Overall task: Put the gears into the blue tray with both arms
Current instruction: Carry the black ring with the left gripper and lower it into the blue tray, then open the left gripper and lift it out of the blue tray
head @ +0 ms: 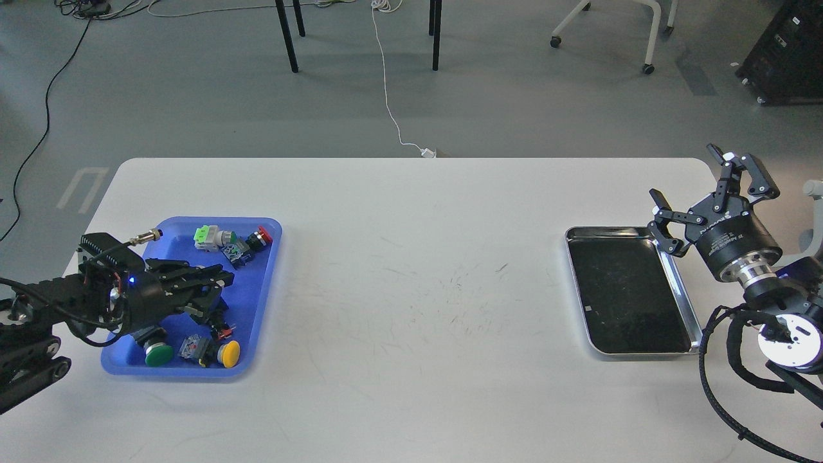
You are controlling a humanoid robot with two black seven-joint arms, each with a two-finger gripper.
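At nine o'clock on the white table point(411, 270), my left gripper point(222, 286) reaches over the blue tray point(260, 308) (jaw state unclear, gears not visible); at three o'clock, my right gripper point(697, 193) hangs wide open beside the steel tray point(681, 289).

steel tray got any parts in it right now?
No, the steel tray shows only its bare dark bottom; the push-buttons all lie in the blue tray.

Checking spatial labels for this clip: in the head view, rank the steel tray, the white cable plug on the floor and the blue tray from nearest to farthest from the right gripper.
From the right gripper:
1. Steel tray, right beside it, on the table's right side.
2. White cable plug, on the floor past the table's far edge, near the middle.
3. Blue tray, across the table on the left side.
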